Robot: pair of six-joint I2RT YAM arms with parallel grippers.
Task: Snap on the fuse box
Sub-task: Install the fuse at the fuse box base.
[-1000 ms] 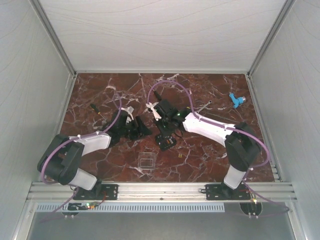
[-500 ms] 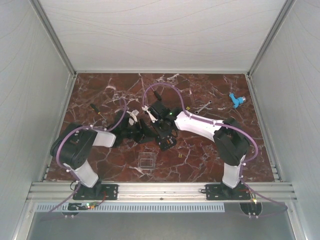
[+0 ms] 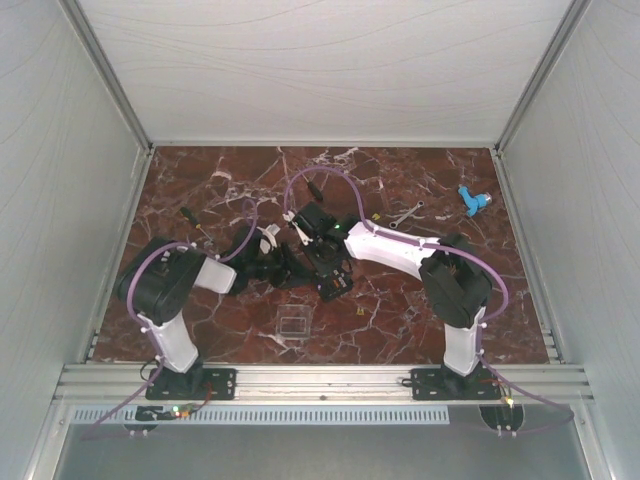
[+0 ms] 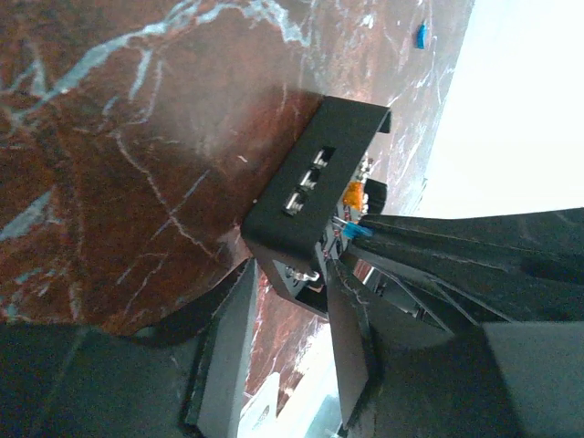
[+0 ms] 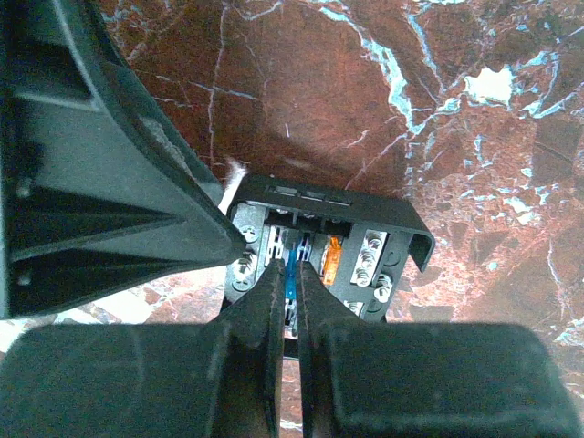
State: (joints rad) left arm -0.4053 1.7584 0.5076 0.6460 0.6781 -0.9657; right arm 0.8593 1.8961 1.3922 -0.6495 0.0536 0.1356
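Observation:
The fuse box (image 3: 336,285) is a small black box lying on the marble at centre. In the left wrist view the fuse box (image 4: 306,187) is tilted, and an orange fuse (image 4: 354,192) shows in its face. My left gripper (image 4: 290,285) has its jaws apart, one finger on each side of the box's near end and close to its sides. My right gripper (image 5: 289,272) comes at the fuse box (image 5: 365,228) from above. It is shut on a thin blue fuse (image 5: 291,262) standing in the box, beside the orange fuse (image 5: 332,255). Seen from above, the left gripper (image 3: 296,268) and right gripper (image 3: 327,266) meet over the box.
A clear square lid (image 3: 292,324) lies in front of the box, toward the near edge. A black screwdriver (image 3: 194,222) lies at the left, with a small wrench (image 3: 405,214) and a blue part (image 3: 470,200) at the back right. White walls enclose the marble table (image 3: 420,320).
My left arm has swung right to the fuse box and its jaws have narrowed around the box's end. The right arm shifted a little left, still pinching the blue fuse.

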